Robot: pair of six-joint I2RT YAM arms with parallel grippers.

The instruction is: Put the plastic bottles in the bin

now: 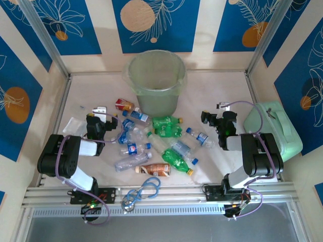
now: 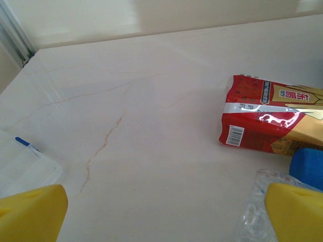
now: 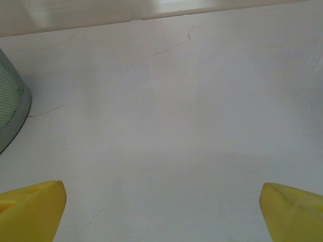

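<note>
a closing grab could squirt a bottle sideways or shove its neighbours, since the small plastic bottles [image 1: 151,143] lie on their sides, crowded and touching, some crumpled. they are clear with blue caps, green with yellow caps, one brown, one orange-red. they lie in the middle of the pale marbled worktop [image 1: 227,91], in front of the translucent grey-green round bin [image 1: 157,98] at its far edge. the left gripper [image 2: 164,214] and the right gripper [image 3: 161,212] both stand wide and empty over bare worktop, either side of the pile.

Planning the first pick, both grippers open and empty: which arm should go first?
Left. The left gripper is already at the pile: the orange-red bottle and a crushed clear bottle lie close ahead of it. The right gripper faces tabletop next to the bin.
</note>
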